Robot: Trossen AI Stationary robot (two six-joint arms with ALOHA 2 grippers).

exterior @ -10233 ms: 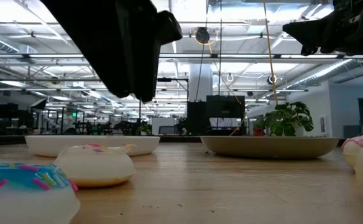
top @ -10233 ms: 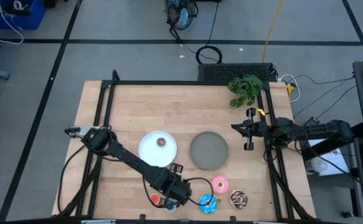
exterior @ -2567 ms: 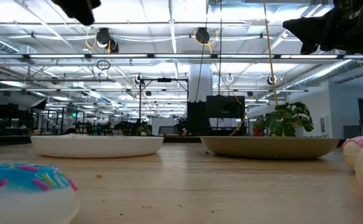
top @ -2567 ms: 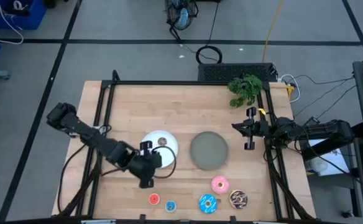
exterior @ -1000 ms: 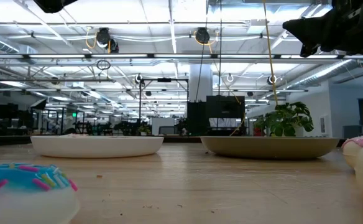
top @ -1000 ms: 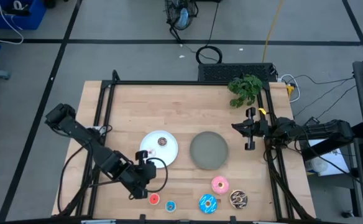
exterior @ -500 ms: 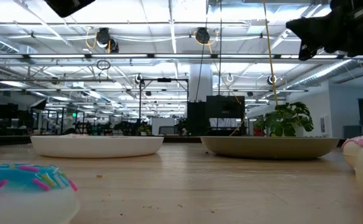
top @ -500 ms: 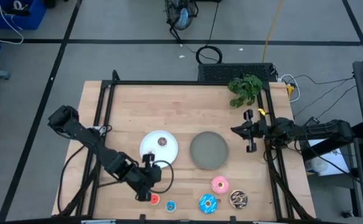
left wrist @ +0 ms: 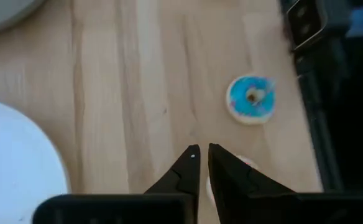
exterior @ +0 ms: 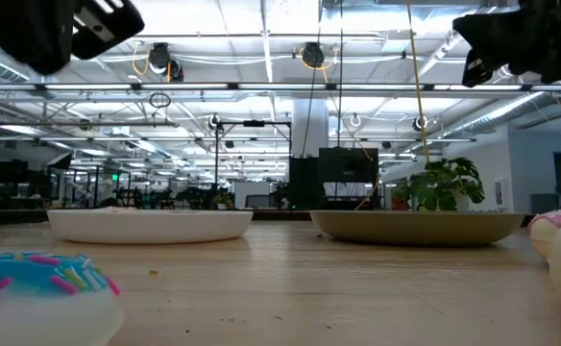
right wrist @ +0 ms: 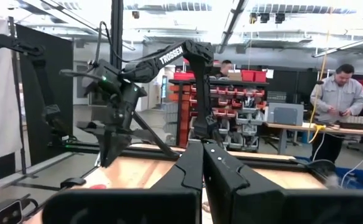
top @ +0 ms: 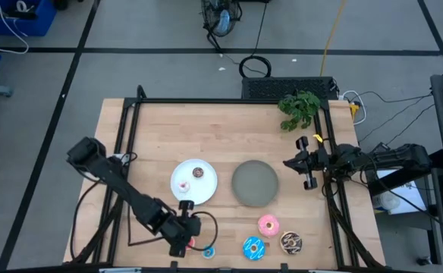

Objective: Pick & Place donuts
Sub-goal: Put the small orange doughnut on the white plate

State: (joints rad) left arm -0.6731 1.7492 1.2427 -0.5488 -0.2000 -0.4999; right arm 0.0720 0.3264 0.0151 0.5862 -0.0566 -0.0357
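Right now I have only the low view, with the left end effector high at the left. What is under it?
Observer: From above, the left end effector hangs over the small red donut, near the table's front edge.
Operator: Is anything on the white plate?
Observer: Yes, the brown donut and the white donut lie on the white plate.
Operator: And the right arm?
Observer: The right end effector waits at the table's right edge, fingers shut.
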